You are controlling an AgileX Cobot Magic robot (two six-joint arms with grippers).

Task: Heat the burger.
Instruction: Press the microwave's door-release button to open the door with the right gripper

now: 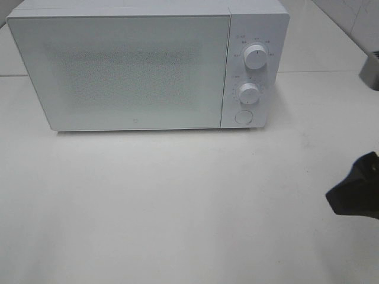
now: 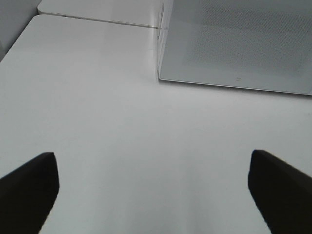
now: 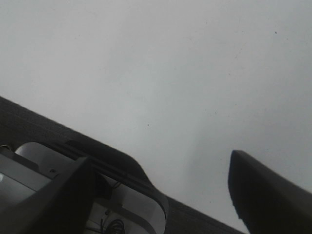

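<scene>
Jaws first: the left gripper (image 2: 153, 195) has its two black fingers (image 2: 29, 190) spread very wide. Only the bare white table (image 2: 97, 97) shows between them. It holds nothing and touches nothing.

The right gripper (image 3: 158, 163) has its jaws apart too. Its dark fingers (image 3: 265, 195) stand one on each side, with plain table top in the gap. It is empty as well. Seen from up high, it is a black lump at about 4 o'clock, right at the edge of the view.

Out past the left gripper, and well apart from it, is the near bottom corner of a white microwave (image 1: 118, 71). From up high, the microwave sits at the 12 o'clock end of the table. It is big and boxy, and its front faces the room. Its door (image 1: 124, 35) is shut. The door has a pale, speckled window that I cannot see through.

On the 3 o'clock side of the microwave's front are three round white things in a row, going down. First comes the top knob (image 1: 256, 56). The lower knob (image 1: 249, 93) is just under it. The round button (image 1: 243, 116) is at the bottom.

A small dark grey thing (image 1: 370, 71) pokes in at about 2 o'clock. Too little of it shows to tell what it is.

Where the burger is, I cannot tell. It is not on the open table top, and the shut door hides whatever is inside the microwave.
</scene>
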